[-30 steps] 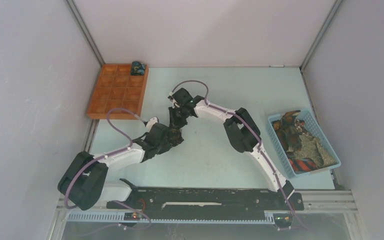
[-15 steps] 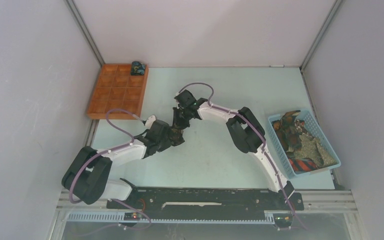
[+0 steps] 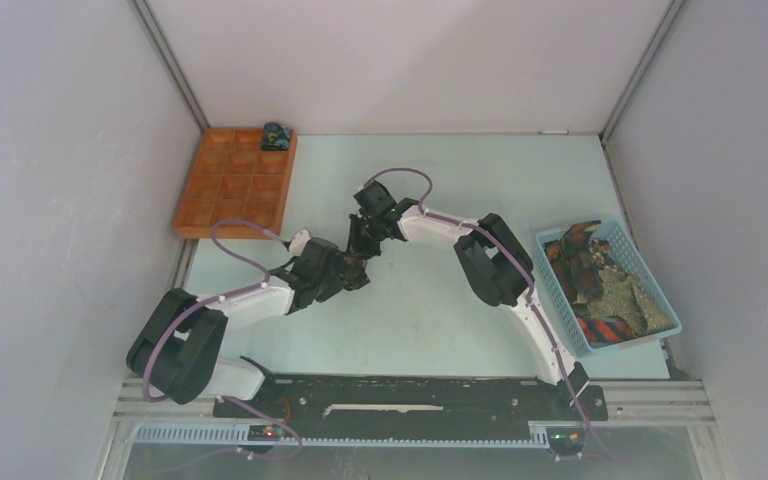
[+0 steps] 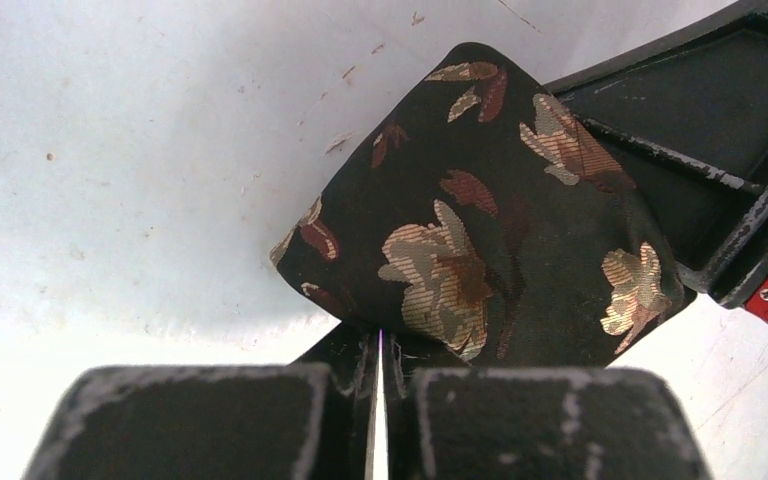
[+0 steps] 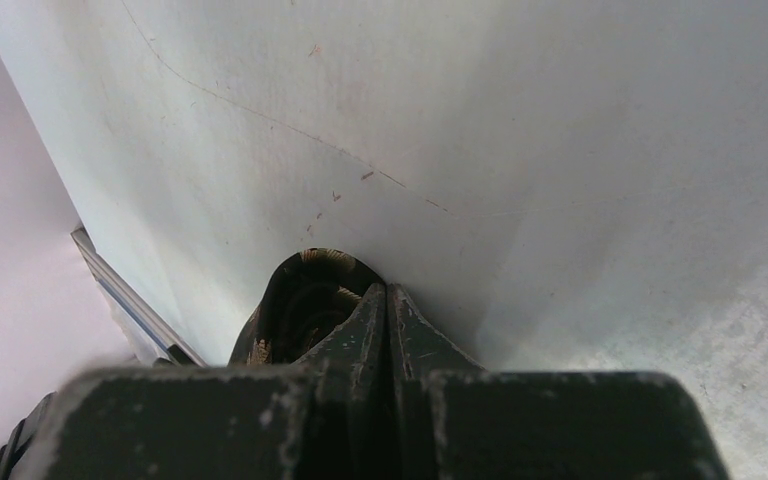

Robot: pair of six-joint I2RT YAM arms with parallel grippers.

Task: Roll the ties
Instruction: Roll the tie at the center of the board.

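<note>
Pinching the leaf-patterned tie (image 4: 480, 230), the left hand (image 4: 380, 345) and, seemingly, the right hand (image 5: 388, 297) clamp tight.

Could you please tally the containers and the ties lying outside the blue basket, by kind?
Containers: 2 (orange compartment tray, blue plastic mesh basket)
Ties outside the basket: 2 (dark rolled fabric tie in the tray's far right corner compartment, black leaf-patterned fabric tie)
Total: 4

The tray (image 3: 230, 190) sits far left, the basket (image 3: 558, 292) right, a tie (image 4: 480, 230) on the table (image 3: 430, 320) between them.
</note>
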